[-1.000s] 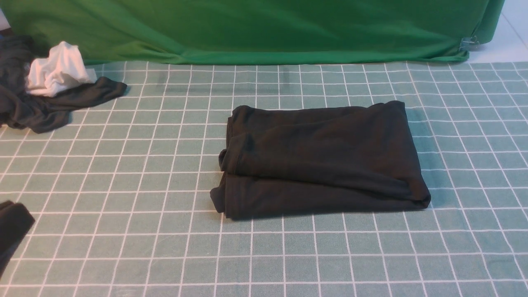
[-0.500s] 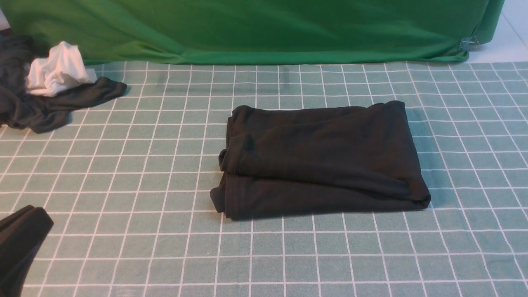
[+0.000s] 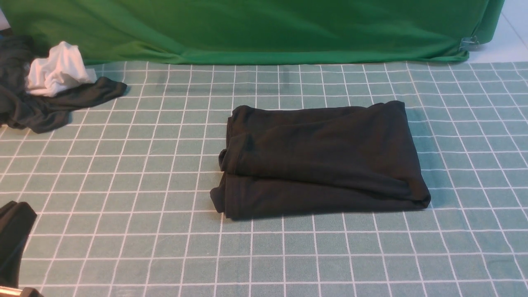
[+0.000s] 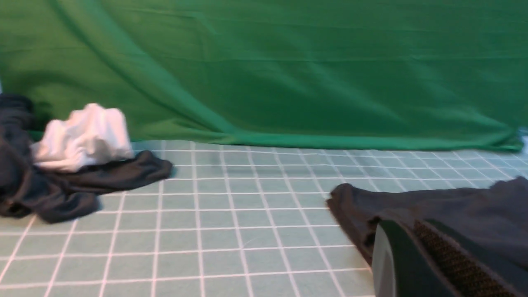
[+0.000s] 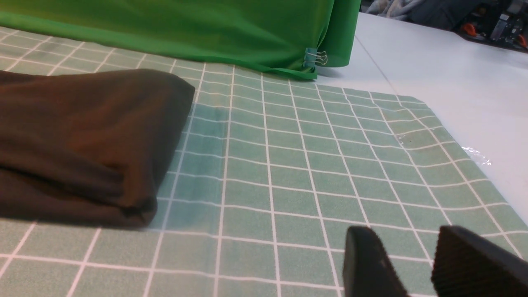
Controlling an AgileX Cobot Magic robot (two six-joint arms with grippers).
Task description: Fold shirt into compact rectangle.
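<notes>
The black shirt lies folded into a thick rectangle in the middle of the green checked mat, with its layered edges on the left side. It also shows in the left wrist view as the shirt and in the right wrist view as the shirt. My left gripper sits low at the front left edge, shut and empty, well left of the shirt; up close the left gripper has its fingers pressed together. My right gripper is out of the front view; it hovers open over bare mat to the right of the shirt.
A dark grey garment with a crumpled white cloth lies at the far left. A green backdrop hangs along the back, pinned by a clip. The mat ends at the right on a white table.
My left gripper swung a little rightward into view half a second ago and has drawn back toward the left edge. The shirt has not moved.
</notes>
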